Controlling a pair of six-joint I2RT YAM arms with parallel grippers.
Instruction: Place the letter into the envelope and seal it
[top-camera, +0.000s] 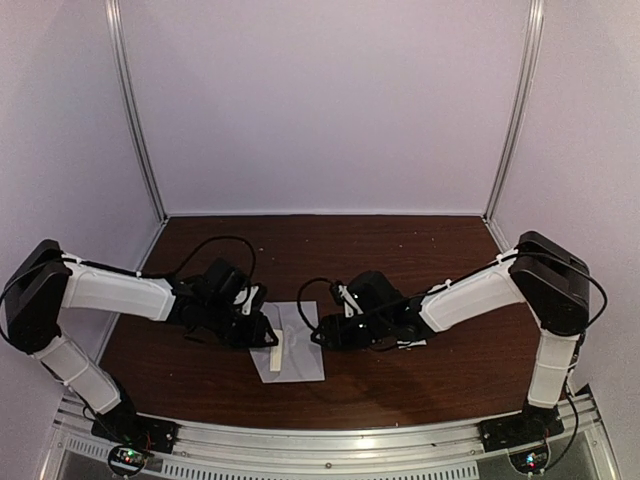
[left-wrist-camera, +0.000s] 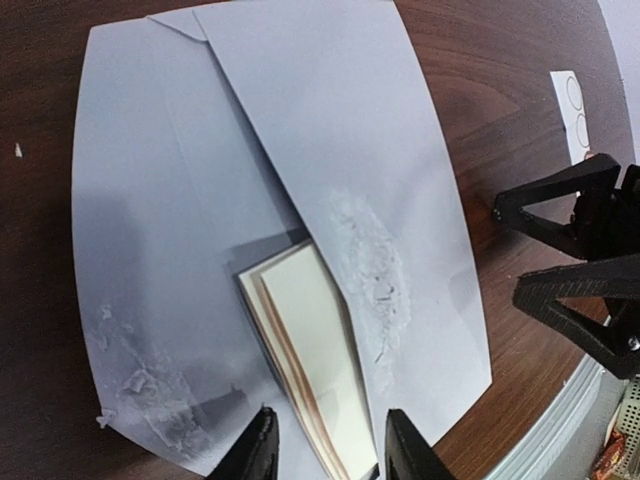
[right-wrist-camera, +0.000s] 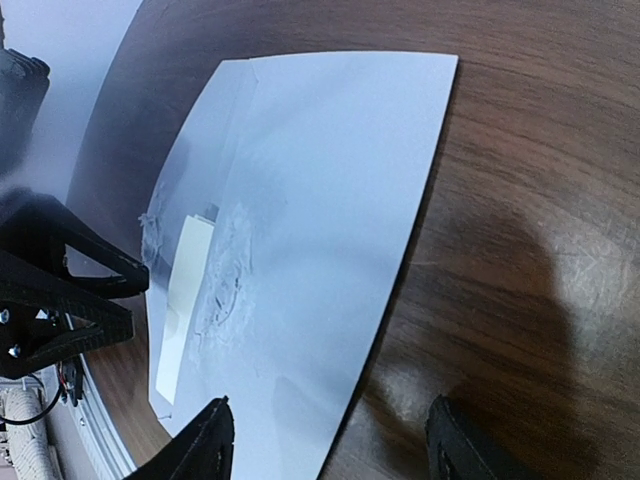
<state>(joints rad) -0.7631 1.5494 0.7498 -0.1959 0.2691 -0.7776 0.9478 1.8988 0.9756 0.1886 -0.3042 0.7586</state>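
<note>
The left gripper (left-wrist-camera: 328, 432), fingers apart, straddles the cream letter (left-wrist-camera: 305, 350) poking from the envelope (left-wrist-camera: 330, 130); the right gripper (right-wrist-camera: 328, 412) gapes wide above the envelope's edge, holding nothing.

One envelope (left-wrist-camera: 330, 130); one letter (left-wrist-camera: 310, 345); one sticker strip (left-wrist-camera: 571, 108); two claws (left-wrist-camera: 325, 445) (right-wrist-camera: 327, 445).
</note>
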